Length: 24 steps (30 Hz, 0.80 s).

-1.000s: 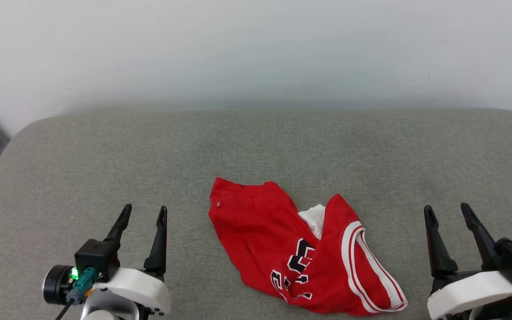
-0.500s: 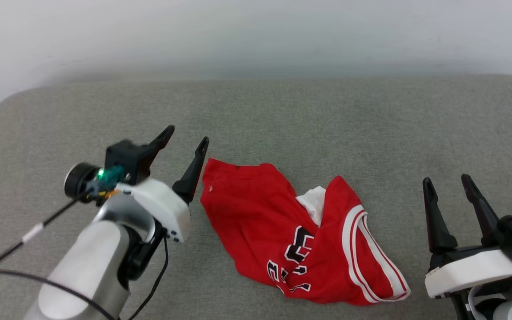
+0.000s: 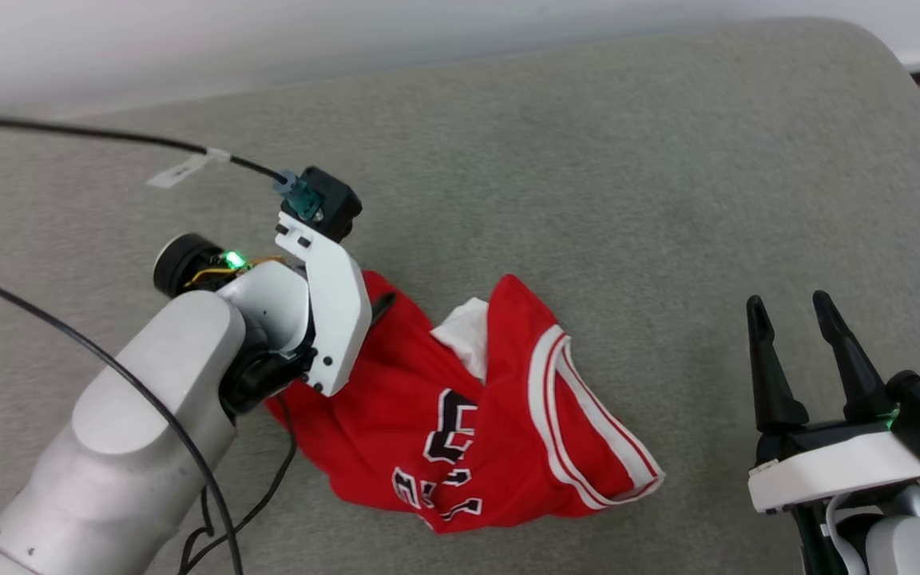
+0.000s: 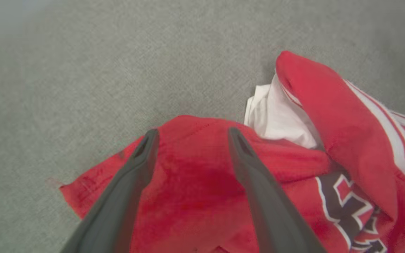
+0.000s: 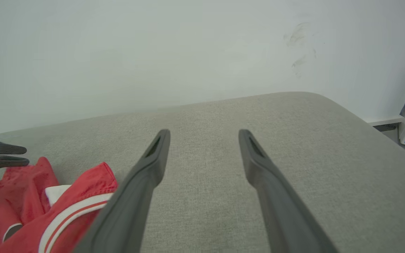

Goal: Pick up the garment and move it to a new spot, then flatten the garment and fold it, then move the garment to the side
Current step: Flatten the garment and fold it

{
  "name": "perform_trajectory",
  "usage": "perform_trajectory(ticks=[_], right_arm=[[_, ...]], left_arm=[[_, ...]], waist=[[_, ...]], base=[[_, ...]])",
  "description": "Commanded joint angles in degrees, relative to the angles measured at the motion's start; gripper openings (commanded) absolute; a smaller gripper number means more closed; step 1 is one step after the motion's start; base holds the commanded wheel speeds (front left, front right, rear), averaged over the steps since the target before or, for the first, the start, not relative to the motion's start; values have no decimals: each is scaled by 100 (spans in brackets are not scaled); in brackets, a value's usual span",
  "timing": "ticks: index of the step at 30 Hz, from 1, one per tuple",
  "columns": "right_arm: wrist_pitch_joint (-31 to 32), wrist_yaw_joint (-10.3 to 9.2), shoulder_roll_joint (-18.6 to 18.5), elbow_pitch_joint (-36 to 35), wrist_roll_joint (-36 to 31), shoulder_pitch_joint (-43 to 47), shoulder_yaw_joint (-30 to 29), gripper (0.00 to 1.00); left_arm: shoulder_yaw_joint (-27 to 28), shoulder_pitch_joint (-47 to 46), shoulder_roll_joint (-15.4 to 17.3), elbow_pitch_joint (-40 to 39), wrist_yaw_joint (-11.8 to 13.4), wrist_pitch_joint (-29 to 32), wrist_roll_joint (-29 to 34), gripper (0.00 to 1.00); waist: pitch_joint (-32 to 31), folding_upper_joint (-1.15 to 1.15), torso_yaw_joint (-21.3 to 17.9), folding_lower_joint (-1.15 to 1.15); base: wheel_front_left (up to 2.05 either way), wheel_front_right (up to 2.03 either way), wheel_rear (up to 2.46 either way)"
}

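Red garment [image 3: 396, 399], black numerals [image 3: 448, 435] partly folded, left tool [image 4: 192, 131] spread over it, right tool [image 3: 788, 299] spread.

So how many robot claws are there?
2. The left gripper hangs open over the left end of the red garment. The right gripper sits open at the lower right of the head view, over the grey cushion, apart from the garment.

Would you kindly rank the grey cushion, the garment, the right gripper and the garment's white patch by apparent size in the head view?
1. grey cushion
2. garment
3. right gripper, though nearness to the camera enlarges it
4. white patch
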Motion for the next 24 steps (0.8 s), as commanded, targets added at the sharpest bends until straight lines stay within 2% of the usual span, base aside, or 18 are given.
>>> perform_trajectory(ticks=[1,9,13,14,15,16,18,24], right_arm=[[-66,-2,6,53,49,-111,28,100],[-330,-2,6,393,209,-291,120,100],[-394,-2,6,504,229,-367,141,100],[-411,-2,6,523,237,-379,144,100],[-426,-2,6,541,240,-389,141,100],[-440,-2,6,559,239,-399,136,100],[-444,-2,6,579,227,-415,107,100],[-395,-2,6,555,133,-307,-21,100]], left_arm=[[-112,-102,99,70,-5,210,-90,100],[-885,-176,471,523,-4,1286,-498,100],[-1360,-74,620,644,-5,1626,-583,100],[-1473,-80,631,622,-5,1607,-600,56],[-1570,-72,649,608,-6,1587,-640,31],[-1631,-86,659,576,-6,1496,-663,0],[-1676,-168,700,559,-5,1258,-650,0],[-1369,-437,812,408,51,32,-459,0]], waist=[[209,0,-241,-1],[375,0,-462,-1],[400,0,-494,-1],[404,0,-496,-1],[400,0,-495,-1],[394,0,-490,-1],[370,0,-459,-1],[223,0,-212,-1]], base=[[0,0,0],[0,0,0],[0,0,0],[0,0,0],[0,0,0],[0,0,0],[0,0,0],[0,0,0]])
